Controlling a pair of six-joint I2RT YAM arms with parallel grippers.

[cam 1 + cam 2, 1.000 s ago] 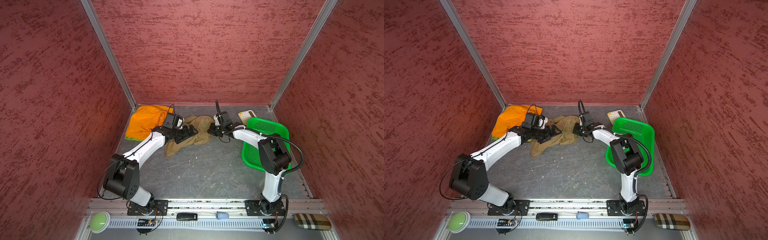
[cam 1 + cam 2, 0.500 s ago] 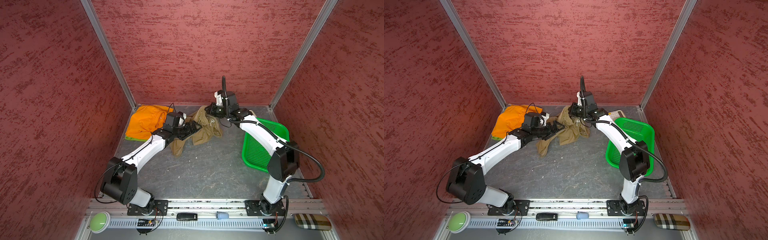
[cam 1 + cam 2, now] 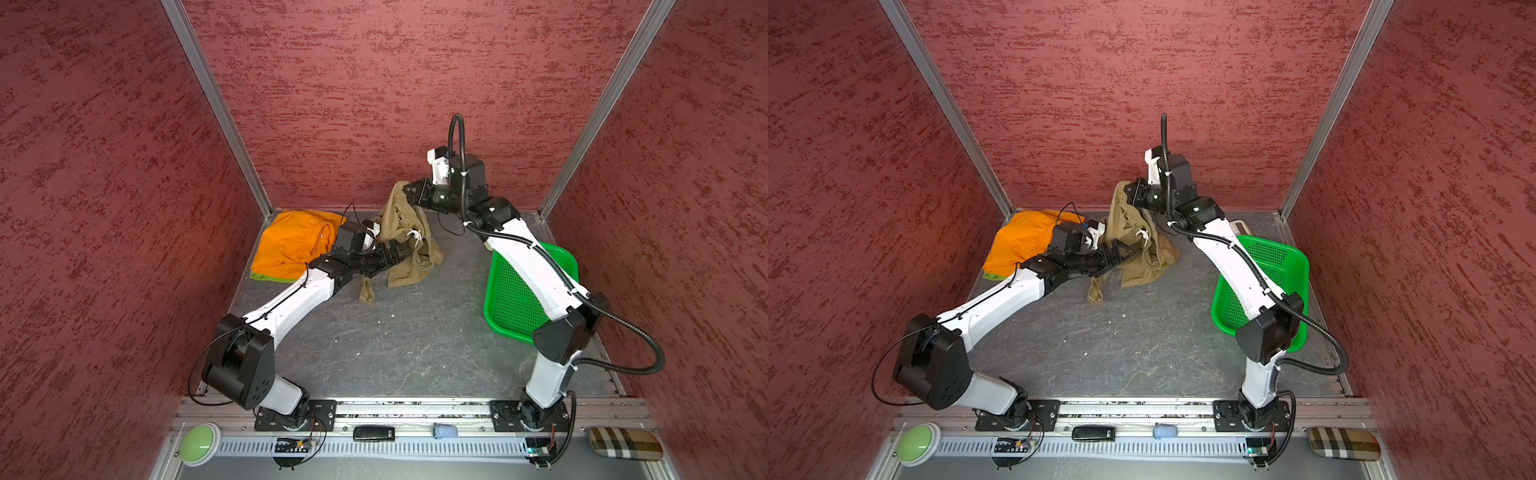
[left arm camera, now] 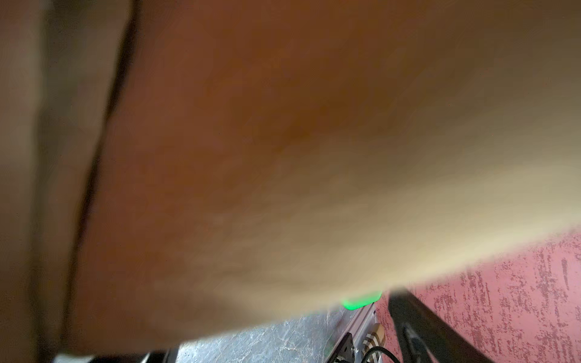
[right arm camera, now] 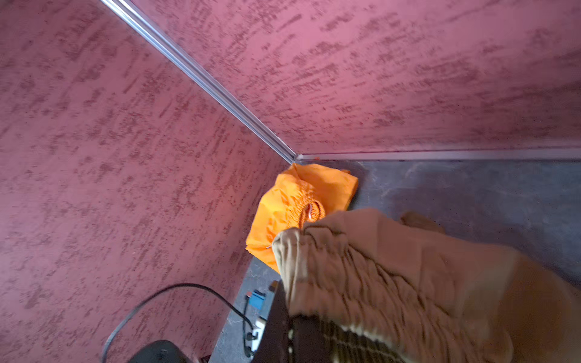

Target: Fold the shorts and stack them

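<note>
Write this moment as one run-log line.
right gripper: jaws shut on khaki shorts, waistband aloft | left gripper: jaws open, beside cloth | orange shorts: far-left corner

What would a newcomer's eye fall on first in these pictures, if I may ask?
The khaki shorts dangling from the shut right gripper at the back, their lower end touching the table. Next, the bright orange shorts in the back left corner, and the green basket on the right, under the right arm.
</note>
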